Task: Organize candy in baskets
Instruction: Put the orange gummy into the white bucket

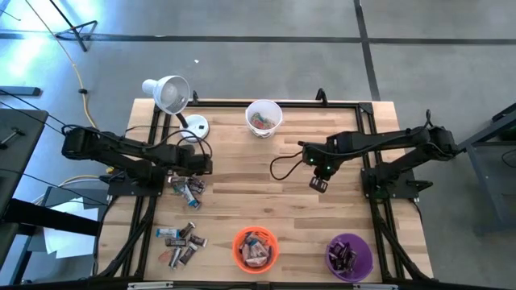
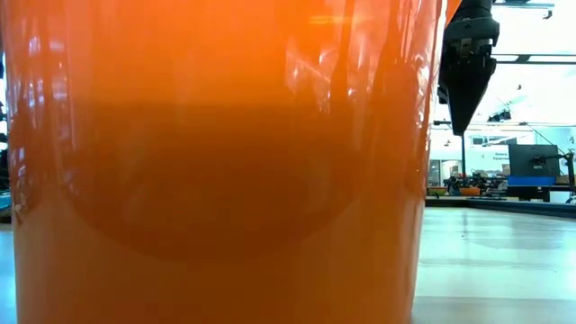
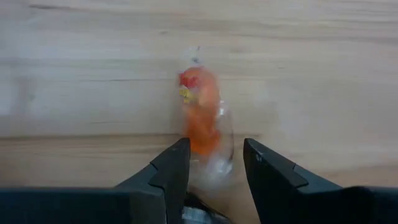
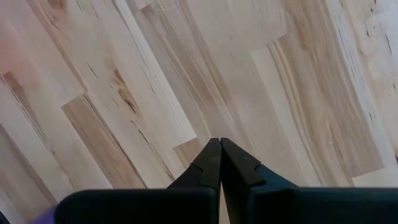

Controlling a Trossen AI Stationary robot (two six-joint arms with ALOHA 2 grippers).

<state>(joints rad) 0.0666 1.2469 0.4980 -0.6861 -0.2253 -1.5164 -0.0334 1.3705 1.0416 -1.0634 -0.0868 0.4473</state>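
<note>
My left gripper (image 1: 206, 166) (image 3: 216, 146) is over the table's left half, just beyond a pile of wrapped candy (image 1: 187, 187), and is part open over an orange-red candy (image 3: 200, 112) in a clear wrapper. A second candy pile (image 1: 181, 242) lies near the front left edge. The white basket (image 1: 264, 117) stands at the far edge. The orange basket (image 1: 255, 248) (image 2: 216, 180) and the purple basket (image 1: 349, 256) stand at the near edge, all holding candy. My right gripper (image 1: 319, 184) (image 4: 219, 143) hangs shut over bare wood right of centre. My left gripper has the orange-red candy's clear wrapper end (image 3: 217, 163) between its two open fingers. The rest of the candy sticks out past the fingertips and looks blurred. It still lies on the wood.
A white desk lamp (image 1: 169, 95) with its round base (image 1: 196, 126) stands at the far left corner, close behind the left arm. A black frame runs along the table's edges. Bare wood lies between the arms. The orange basket fills most of the low view.
</note>
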